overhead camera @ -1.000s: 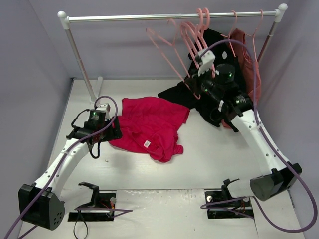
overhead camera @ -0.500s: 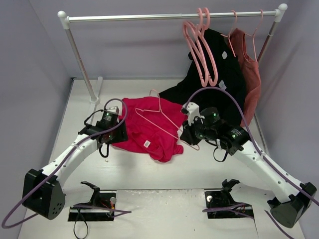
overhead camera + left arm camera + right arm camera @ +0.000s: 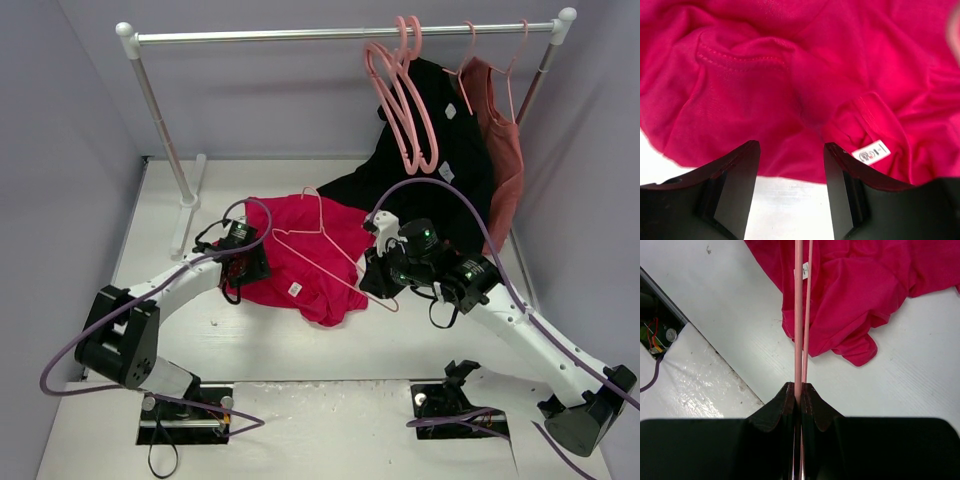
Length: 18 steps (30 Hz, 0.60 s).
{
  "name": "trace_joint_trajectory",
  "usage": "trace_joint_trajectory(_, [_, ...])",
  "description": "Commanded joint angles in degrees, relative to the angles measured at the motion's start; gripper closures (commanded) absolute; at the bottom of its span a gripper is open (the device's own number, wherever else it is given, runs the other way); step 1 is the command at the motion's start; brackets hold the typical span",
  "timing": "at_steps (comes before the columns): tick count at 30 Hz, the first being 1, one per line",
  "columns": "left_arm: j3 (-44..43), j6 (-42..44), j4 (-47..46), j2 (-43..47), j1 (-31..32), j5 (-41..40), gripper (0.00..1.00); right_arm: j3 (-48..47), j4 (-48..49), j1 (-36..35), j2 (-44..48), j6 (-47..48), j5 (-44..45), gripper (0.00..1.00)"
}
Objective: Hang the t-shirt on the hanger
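Above 1 t-shirt [image 3: 855, 295], 1 hanger [image 3: 798, 315] in right pincer [image 3: 800, 390]

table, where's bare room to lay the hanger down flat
Bare table runs along the near side, between the t-shirt and the near edge, and at far left between the rail post and the t-shirt. The far right is crowded: black shirt, spare hangers, right gripper holding the hanger.

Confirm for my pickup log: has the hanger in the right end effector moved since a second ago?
Yes. The hanger came down away from the rail, toward the near edge, and is now over the t-shirt.
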State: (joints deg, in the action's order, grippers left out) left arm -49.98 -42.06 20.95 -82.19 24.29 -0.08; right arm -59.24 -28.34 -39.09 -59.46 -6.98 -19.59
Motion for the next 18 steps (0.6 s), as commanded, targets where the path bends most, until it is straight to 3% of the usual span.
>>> trace_joint_trajectory(1, [-3.64, -2.05, -4.33, -1.65, 0.23, -0.63, 0.47, -2.46, 1.71, -0.37, 0.58, -1.10, -1.06, 1.00])
trace_joint_trajectory(7, [-4.51, -2.67, -5.75, -4.11, 0.23, -2.55, 0.56, -2.46, 1.79, -0.37, 0.14, -0.75, -1.50, 1.00])
trace_joint_trajectory(10, [-6.62, -1.97, -5.48, -5.96, 0.05, -4.75, 0.68, -2.46, 1.97, -0.37, -0.56, -0.58, -2.38, 1.00])
trace_joint_trajectory(14, [-9.61, 0.92, -5.83, -9.03, -1.52, -5.46, 0.90, -1.84, 3.29, -0.72, -1.27, -0.66, -3.17, 1.00])
trace_joint_trajectory(15, [-10.92, 1.89, -6.01, -9.47, -1.79, -6.16, 0.99, -1.58, 3.72, -1.07, -1.27, -0.75, -3.43, 1.00])
trace_joint_trajectory(18, [-13.73, 7.06, -6.10, -12.02, -3.28, -6.87, 1.00, -0.96, 4.87, -1.60, -1.36, -0.93, -3.70, 1.00])
